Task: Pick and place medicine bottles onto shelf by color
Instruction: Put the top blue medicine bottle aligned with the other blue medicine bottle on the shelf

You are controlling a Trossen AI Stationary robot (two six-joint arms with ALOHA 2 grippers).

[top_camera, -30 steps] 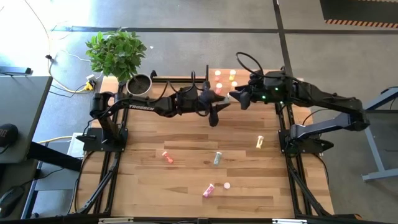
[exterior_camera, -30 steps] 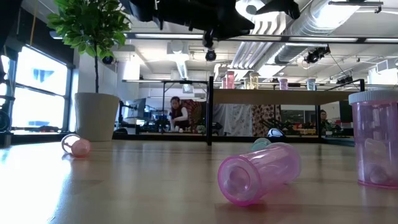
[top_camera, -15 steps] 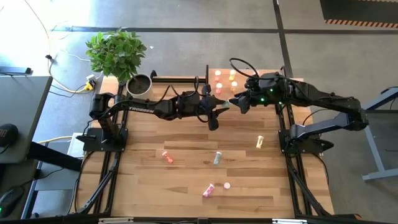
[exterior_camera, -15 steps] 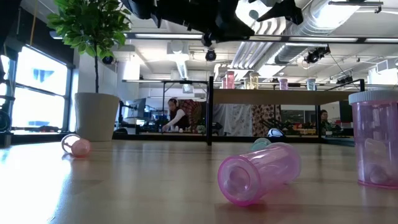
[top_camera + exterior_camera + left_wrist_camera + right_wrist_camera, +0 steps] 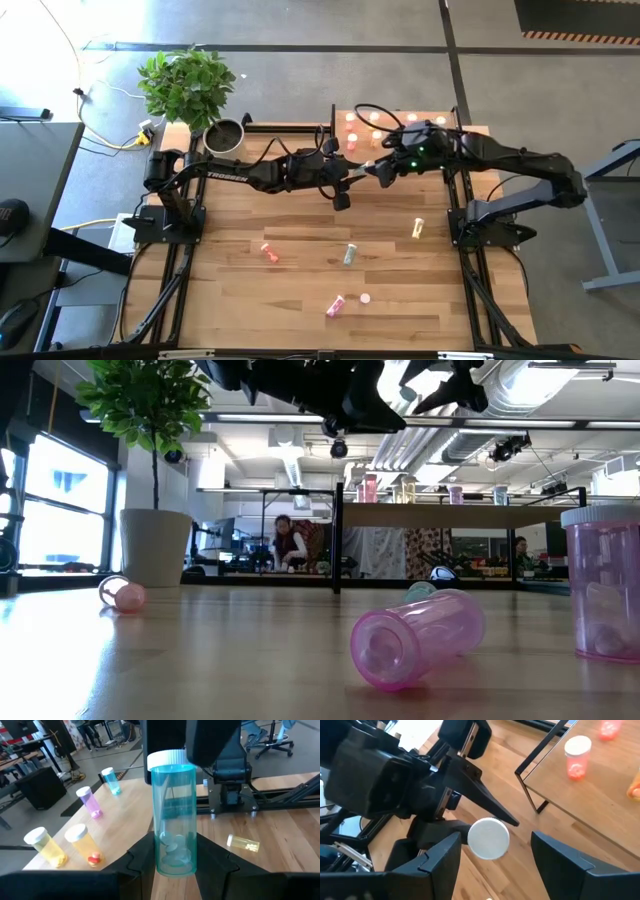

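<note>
Pills lie at the bottom of a clear teal medicine bottle [image 5: 174, 830] with a white cap, clamped upright between the left gripper's [image 5: 172, 862] narrowly parted fingers, above the counter [image 5: 300, 290] just beside the shelf [image 5: 470, 131]. The right gripper [image 5: 492, 851] faces it, fingers spread wide either side of the cap, holding nothing. On the shelf stand capped bottles: two pink-red, two yellow-orange [image 5: 42, 846], one purple [image 5: 89, 801], one teal [image 5: 110, 780]. Loose bottles lie on the counter, among them a pink one [image 5: 415, 637] on its side.
</note>
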